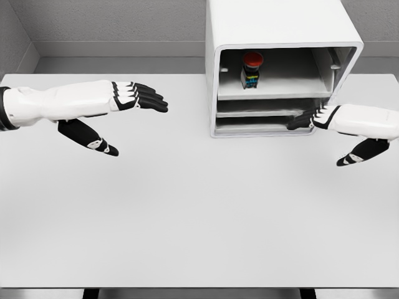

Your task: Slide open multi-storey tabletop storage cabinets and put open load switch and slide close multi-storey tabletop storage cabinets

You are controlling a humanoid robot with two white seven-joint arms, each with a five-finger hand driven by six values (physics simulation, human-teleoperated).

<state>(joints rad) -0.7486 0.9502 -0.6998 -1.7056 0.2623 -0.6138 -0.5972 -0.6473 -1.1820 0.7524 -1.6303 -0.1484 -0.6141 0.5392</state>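
At upper right, the cabinet (280,37) stands open with the switch (251,70) already on its top shelf. The right hand (340,128), fingers relaxed and empty, is at the right edge of the lower shelves; closing remains. The left hand (118,115) hovers released at left.

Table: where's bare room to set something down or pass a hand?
The table is bare across the front, and between the left hand and the cabinet. It is crowded at the cabinet's lower shelves, where the right hand reaches. The switch stands at the left of the top shelf.
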